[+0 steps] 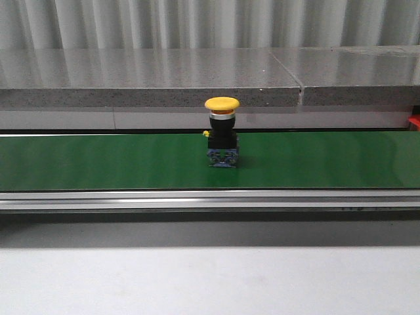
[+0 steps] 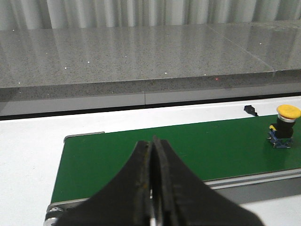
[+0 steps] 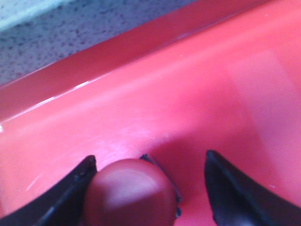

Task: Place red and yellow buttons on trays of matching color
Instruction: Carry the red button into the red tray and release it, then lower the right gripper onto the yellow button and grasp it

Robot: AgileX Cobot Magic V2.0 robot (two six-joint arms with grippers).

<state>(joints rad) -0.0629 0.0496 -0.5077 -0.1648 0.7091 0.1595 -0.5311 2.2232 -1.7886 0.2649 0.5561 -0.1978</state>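
Observation:
A yellow button [image 1: 222, 105] on a black body stands upright on the green belt [image 1: 98, 161] at mid table; it also shows far off in the left wrist view [image 2: 288, 111]. My left gripper [image 2: 153, 141] is shut and empty, over the belt's near end. My right gripper [image 3: 149, 162] is open inside the red tray [image 3: 188, 94]. A red button [image 3: 129, 195] sits between its fingers, touching one finger [image 3: 77, 181] and apart from the other. Neither arm shows in the front view. No yellow tray is in view.
A grey stone ledge [image 1: 197, 69] runs behind the belt. A metal rail [image 1: 210, 200] edges the belt's front. A corner of something red [image 1: 413, 123] shows at the far right. A small black part [image 2: 250, 110] lies on the white table.

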